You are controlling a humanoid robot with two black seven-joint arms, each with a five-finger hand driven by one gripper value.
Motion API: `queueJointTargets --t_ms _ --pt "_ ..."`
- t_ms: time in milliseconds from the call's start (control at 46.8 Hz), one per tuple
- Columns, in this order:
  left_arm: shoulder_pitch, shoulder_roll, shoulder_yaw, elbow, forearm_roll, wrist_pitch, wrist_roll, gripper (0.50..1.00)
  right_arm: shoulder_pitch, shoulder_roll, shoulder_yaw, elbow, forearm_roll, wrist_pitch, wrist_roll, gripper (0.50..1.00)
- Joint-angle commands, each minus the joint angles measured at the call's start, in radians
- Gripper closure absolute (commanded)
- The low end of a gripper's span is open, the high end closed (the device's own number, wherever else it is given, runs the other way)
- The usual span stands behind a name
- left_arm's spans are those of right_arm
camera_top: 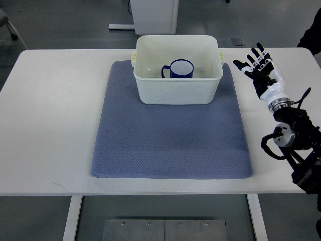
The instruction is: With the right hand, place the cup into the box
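Observation:
A blue cup [180, 69] with a white inside stands upright inside the white plastic box [176, 93], its handle pointing left. The box sits at the far edge of a blue-grey mat [170, 135]. My right hand [257, 63] is to the right of the box, above the bare table, fingers spread and holding nothing. Its arm comes in from the right edge. The left arm does not show.
The white table [50, 115] carries the mat and box. A white cabinet base [153, 15] stands on the floor beyond the table. A dark shape [312, 30] shows at the far right edge.

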Motion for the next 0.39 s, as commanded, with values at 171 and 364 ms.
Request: queueJointTargets --t_ms 171,364 --pt "0.0 0.0 0.0 0.0 0.0 0.0 0.0 0.5 -0.03 0.022 0.001 -0.009 0.005 -0.001 0.001 0.5" --pt "0.0 0.0 0.0 0.0 0.0 0.0 0.0 0.5 -0.05 0.048 0.001 -0.006 0.008 0.002 0.003 0.5"
